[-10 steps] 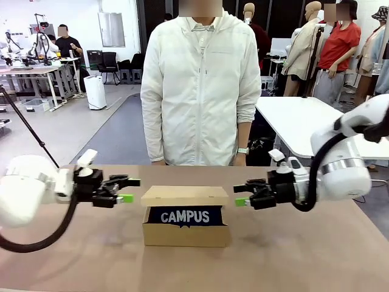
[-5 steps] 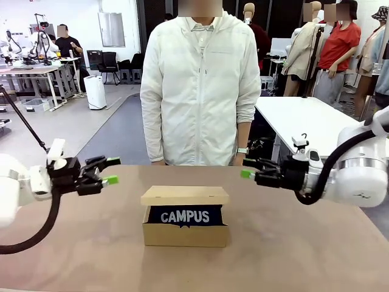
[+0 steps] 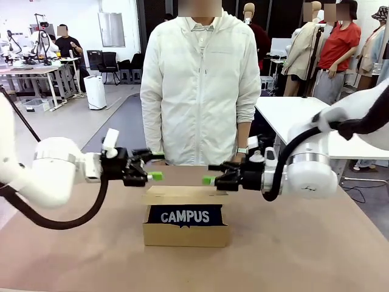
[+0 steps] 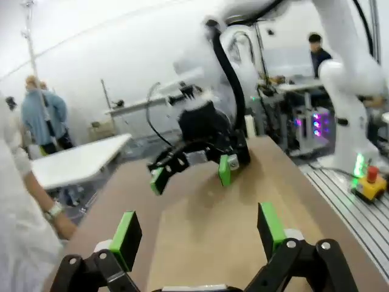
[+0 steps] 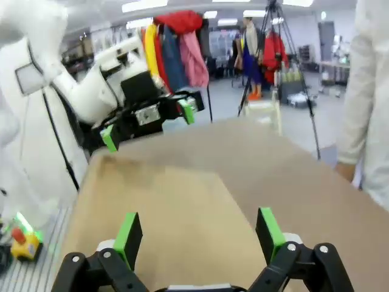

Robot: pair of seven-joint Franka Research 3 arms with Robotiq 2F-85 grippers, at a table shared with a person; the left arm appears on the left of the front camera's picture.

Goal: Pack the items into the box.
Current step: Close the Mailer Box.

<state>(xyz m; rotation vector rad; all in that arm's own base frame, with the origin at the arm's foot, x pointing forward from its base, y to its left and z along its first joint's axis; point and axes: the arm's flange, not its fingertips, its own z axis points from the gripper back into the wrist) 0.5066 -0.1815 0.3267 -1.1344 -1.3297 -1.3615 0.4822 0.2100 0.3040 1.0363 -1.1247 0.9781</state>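
A small brown cardboard box (image 3: 185, 234) is placed on the table (image 3: 292, 255), at its middle. Its lid flap (image 3: 182, 196) is partly raised over the top. Inside the box, a navy pencil case (image 3: 185, 216) with white "CAMPUS" lettering is seen through the front gap.

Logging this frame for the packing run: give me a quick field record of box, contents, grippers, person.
box: brown cardboard box mid-table, lid flap partly raised
contents: navy CAMPUS pencil case visible in the gap under the flap
left gripper: open, empty, above the box's left end
right gripper: open, empty, above the box's right end
person: white jacket, standing at the far edge
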